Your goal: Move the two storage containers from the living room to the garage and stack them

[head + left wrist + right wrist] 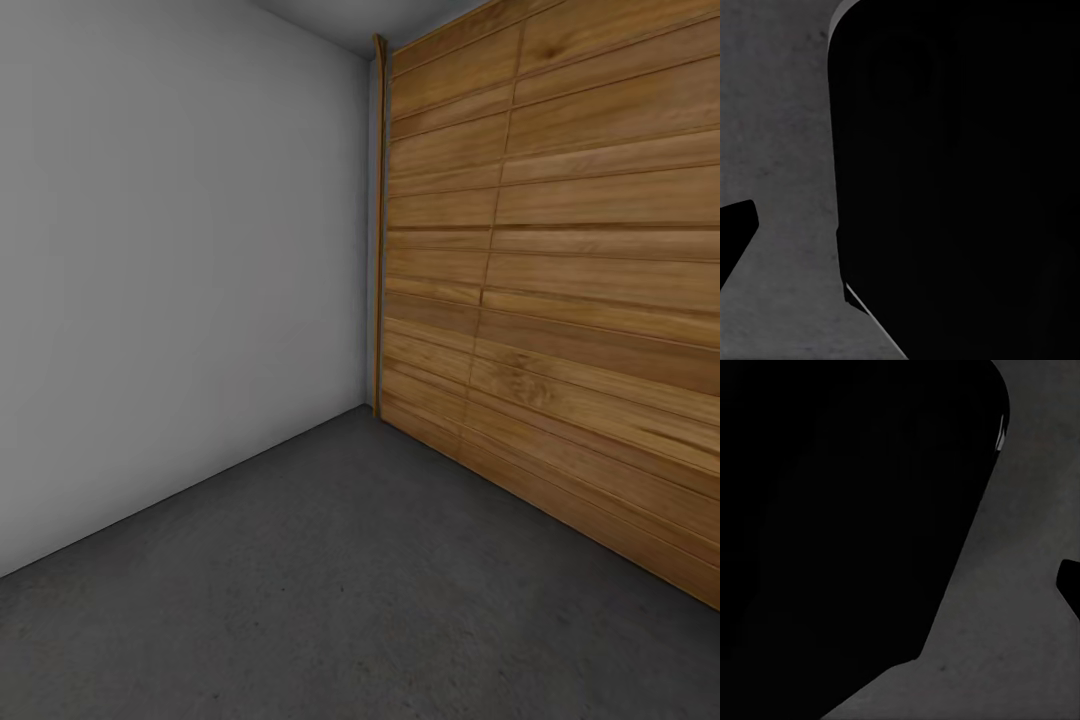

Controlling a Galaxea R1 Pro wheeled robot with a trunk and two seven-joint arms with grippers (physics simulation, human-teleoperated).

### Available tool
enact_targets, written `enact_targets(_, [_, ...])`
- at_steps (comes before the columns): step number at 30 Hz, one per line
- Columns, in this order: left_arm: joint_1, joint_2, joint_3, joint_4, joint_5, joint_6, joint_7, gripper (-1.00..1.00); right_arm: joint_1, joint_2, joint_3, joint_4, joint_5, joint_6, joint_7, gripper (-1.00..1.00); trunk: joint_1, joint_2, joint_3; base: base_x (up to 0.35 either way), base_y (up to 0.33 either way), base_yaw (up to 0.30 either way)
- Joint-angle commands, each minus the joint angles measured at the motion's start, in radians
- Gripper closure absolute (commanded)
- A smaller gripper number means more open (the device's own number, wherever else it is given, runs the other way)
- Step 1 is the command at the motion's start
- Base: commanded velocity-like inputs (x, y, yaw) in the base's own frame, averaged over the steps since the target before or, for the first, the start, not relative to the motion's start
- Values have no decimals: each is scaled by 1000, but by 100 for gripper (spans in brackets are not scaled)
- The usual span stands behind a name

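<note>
The head view faces a corner of the garage: a grey-white wall meets the brown plank door above the dark floor. No container is in sight here — where the two bins are, I cannot tell. Both wrist views look down on mottled floor past a large black robot part; whether either hand is spread or pressed together cannot be told. Likely a travel leg: keep the base well off the door, turn slowly, and pick a bare patch of floor for stacking.
</note>
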Motion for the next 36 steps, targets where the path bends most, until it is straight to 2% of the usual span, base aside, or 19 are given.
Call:
enact_targets(1, [0, 0, 1, 0, 0, -1, 0, -100, 0, 0, 3, 0, 0, 0, 0, -100, 0, 0, -1, 0, 0, 0])
enact_targets(36, [0, -4, -1, 3, 0, 5, 0, -100, 0, 1, 3, 0, -1, 3, 1, -100, 0, 0, -1, 0, 0, 0])
